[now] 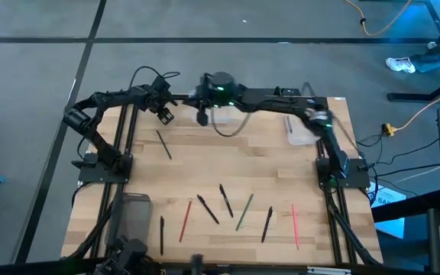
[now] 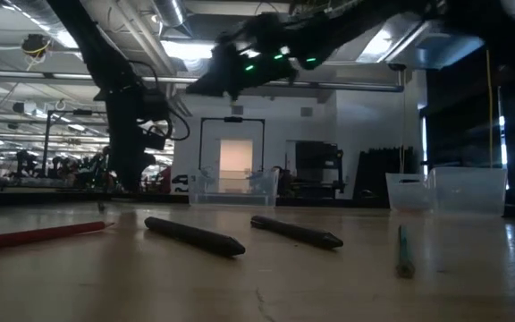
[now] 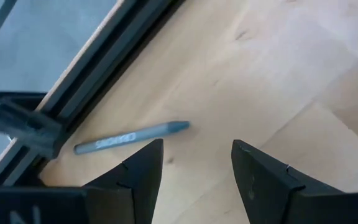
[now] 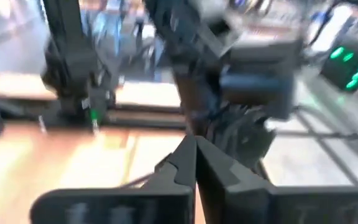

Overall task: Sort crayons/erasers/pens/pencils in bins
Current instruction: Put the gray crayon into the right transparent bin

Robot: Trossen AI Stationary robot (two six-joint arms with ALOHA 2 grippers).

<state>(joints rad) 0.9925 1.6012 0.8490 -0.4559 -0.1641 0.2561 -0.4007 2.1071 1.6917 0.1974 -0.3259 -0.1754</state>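
The left end effector (image 1: 164, 114) is held open and empty above the far left part of the tabletop (image 1: 266, 164), and the dark pencil (image 1: 163, 144) is seen just ahead of its fingers (grey in the left wrist view (image 3: 132, 137)). The pencil's long axis runs obliquely across the open gap, so wrist rotation is probably called for. The right end effector (image 1: 202, 116), fingers pressed together on nothing, is stretched across near a clear bin (image 1: 226, 116).

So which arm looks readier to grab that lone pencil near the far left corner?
The left. Its open end effector hangs right above the grey pencil, while the right end effector is shut and farther away.
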